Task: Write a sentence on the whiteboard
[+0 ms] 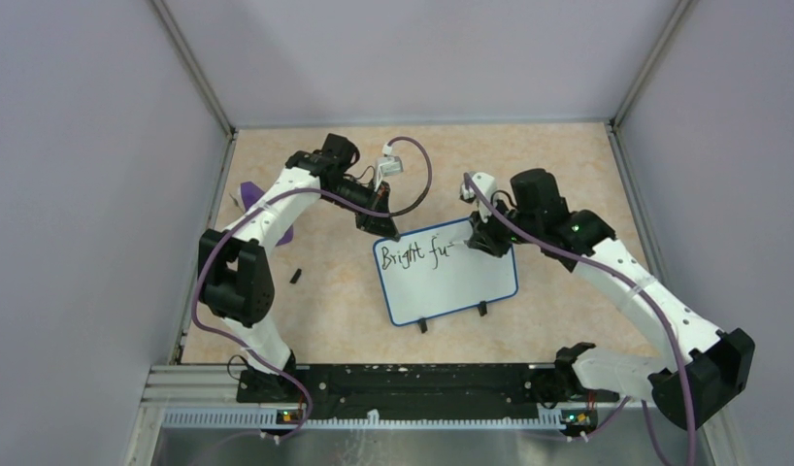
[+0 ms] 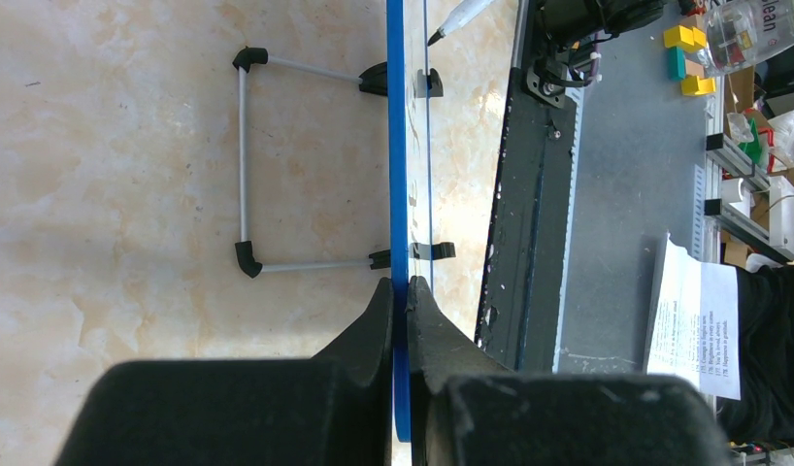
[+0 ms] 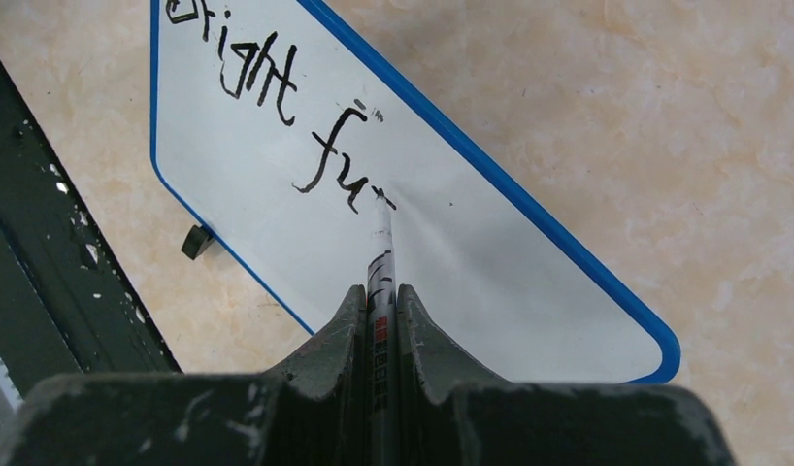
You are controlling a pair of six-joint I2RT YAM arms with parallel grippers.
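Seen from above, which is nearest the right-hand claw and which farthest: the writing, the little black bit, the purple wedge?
1. The writing, on the whiteboard beside the right gripper.
2. The small black piece, left of the whiteboard.
3. The purple wedge, at the far left.

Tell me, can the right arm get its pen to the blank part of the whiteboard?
Probably yes. The right gripper holds a marker whose tip touches the whiteboard just after the letters "fu". The white space beyond is bare, and the left gripper only pinches the frame's edge.
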